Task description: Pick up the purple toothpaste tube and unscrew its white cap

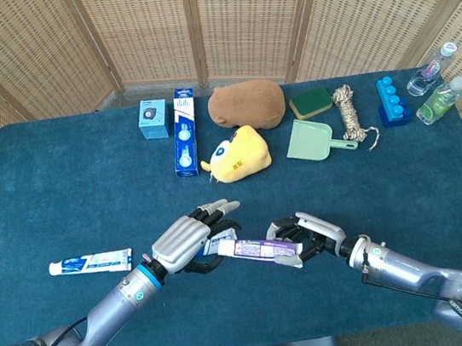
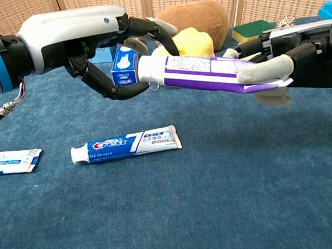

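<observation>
My right hand [image 1: 307,235] [image 2: 292,57] grips the purple toothpaste tube [image 1: 259,249] [image 2: 208,72] by its flat tail and holds it level above the table, cap end pointing to my left. My left hand [image 1: 190,240] [image 2: 101,42] cups that cap end: its fingers [image 2: 153,29] arch over the end and the thumb curls up under it. The white cap itself is hidden among them, so I cannot tell whether they grip it.
A blue-and-white toothpaste tube [image 2: 125,145] lies on the blue cloth below the hands, another [image 1: 90,263] further left. At the back stand a blue box [image 1: 183,131], brown plush [image 1: 246,105], yellow plush [image 1: 238,155], green dustpan [image 1: 312,140], rope [image 1: 347,113] and bottles [image 1: 440,99].
</observation>
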